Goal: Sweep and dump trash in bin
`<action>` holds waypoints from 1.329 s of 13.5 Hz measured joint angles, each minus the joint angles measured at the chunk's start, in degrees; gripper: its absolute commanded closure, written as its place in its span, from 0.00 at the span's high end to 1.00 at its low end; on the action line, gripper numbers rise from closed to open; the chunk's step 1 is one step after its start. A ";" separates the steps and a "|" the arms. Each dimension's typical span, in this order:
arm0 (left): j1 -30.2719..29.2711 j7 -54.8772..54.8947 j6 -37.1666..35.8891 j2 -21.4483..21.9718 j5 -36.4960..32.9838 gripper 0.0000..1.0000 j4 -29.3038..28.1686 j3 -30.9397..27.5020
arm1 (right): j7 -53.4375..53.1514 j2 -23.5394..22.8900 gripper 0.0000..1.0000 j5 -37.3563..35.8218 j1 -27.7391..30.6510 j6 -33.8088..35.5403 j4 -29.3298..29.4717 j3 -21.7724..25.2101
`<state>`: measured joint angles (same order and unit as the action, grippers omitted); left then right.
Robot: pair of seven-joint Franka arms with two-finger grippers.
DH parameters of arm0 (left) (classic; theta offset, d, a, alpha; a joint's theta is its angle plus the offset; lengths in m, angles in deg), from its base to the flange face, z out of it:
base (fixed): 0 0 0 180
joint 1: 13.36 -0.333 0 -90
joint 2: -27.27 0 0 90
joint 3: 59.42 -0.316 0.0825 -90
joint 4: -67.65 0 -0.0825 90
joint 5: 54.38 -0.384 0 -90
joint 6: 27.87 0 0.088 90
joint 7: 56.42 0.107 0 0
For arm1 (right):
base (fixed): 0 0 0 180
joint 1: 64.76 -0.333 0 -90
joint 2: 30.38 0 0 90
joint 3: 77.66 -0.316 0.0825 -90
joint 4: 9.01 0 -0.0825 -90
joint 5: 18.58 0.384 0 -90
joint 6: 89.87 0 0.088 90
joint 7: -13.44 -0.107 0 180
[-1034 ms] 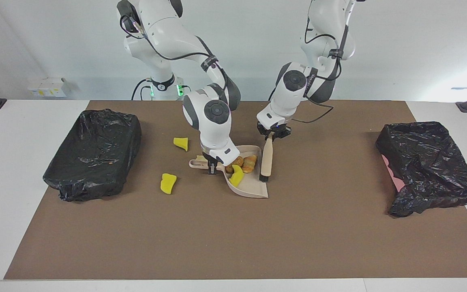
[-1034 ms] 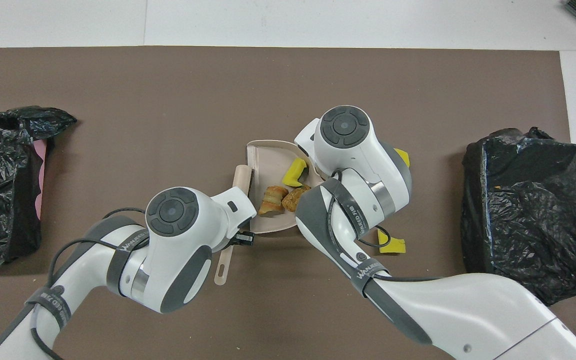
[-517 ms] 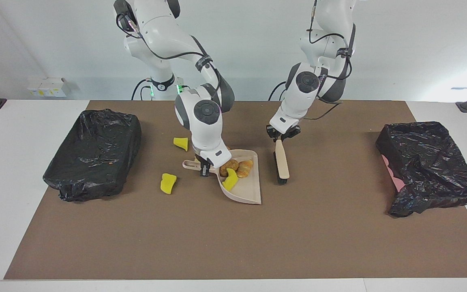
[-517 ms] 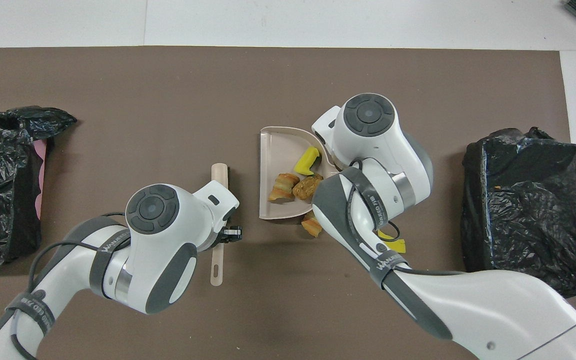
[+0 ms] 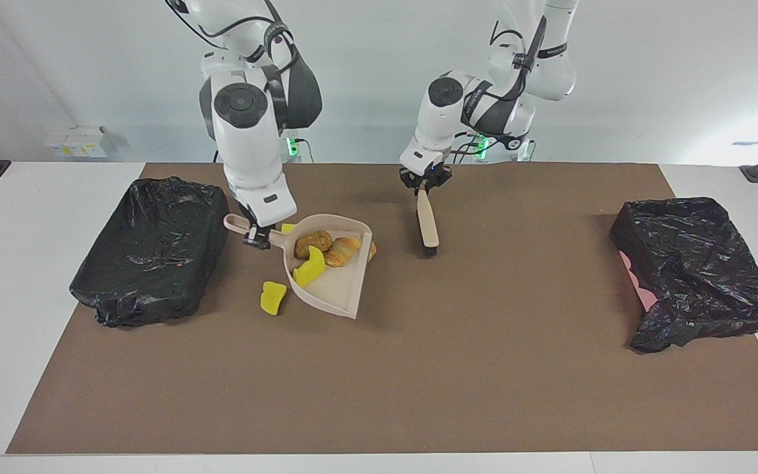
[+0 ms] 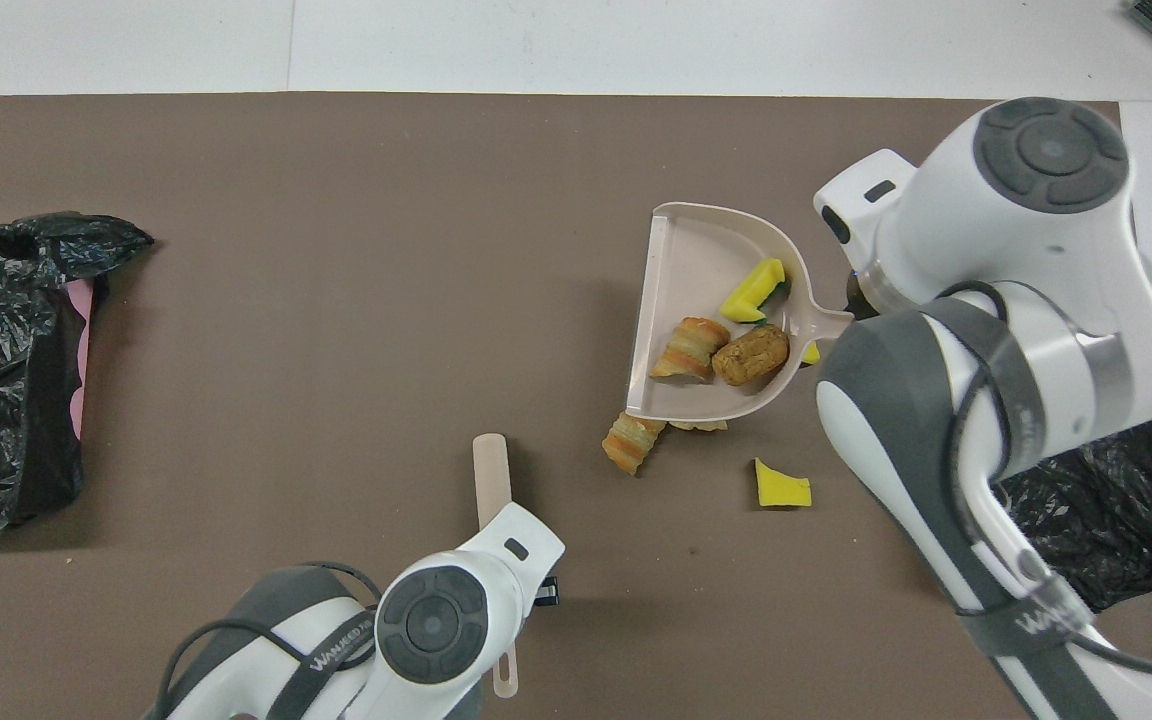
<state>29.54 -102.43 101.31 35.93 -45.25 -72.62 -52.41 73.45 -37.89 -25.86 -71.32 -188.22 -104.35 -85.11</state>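
Since a second ago I have lifted the beige dustpan (image 5: 336,293) off the brown mat (image 5: 418,382) and carried it toward the left of the facing view, and I have drawn the brush (image 5: 428,227) up and back toward the top of the frame. At the far left of that view sits a boxy bin (image 5: 155,263) lined with crinkled, glossy black plastic. Just right of it, my right gripper (image 5: 255,240) has its fingers pinched on the dustpan's thin handle, and the smooth, scoop-shaped pan hangs tilted. In the pan lie three pieces of the trash: a rough brown lump (image 5: 313,243), a ridged tan-orange bread piece (image 5: 343,250) and a bent bright yellow foam chunk (image 5: 310,268). A curled yellow foam piece (image 5: 272,297) lies on the mat at the pan's lower left, and in the overhead view a ridged orange lump (image 6: 633,442) and a yellow wedge (image 6: 782,486) lie on the mat below the pan. Right of centre, my left gripper (image 5: 424,186) has its fingers pressed together on the brush's pale, rounded handle, dark bristles pointing down. At the far right slumps a second bag-lined bin (image 5: 695,270), its plastic crumpled, with a pink wall showing.
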 measured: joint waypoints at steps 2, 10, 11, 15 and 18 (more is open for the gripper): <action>3.51 -4.85 2.68 1.55 0.00 0.00 -2.57 0.05 | 0.99 6.46 0.00 -0.01 2.93 0.81 -4.14 -0.02; 0.45 -6.88 5.66 1.31 -1.53 1.00 -0.98 -1.19 | 26.72 21.23 0.00 -0.81 23.86 3.32 -18.20 3.75; -1.68 -6.11 4.57 1.13 -2.55 1.00 0.81 -1.30 | 28.49 21.60 0.00 -2.37 26.33 3.15 -18.78 4.10; -10.79 2.32 2.70 -0.43 -3.45 1.00 7.47 -1.67 | 32.77 22.34 0.00 -13.95 29.39 -0.63 -20.11 4.10; -18.42 12.63 -1.03 -4.59 -3.46 1.00 15.83 -1.94 | 32.50 23.43 0.00 -22.16 29.27 -4.95 -22.67 3.78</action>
<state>11.12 -89.80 100.28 31.34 -48.71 -56.79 -54.36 105.95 -14.46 -48.02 -42.05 -193.16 -127.02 -81.33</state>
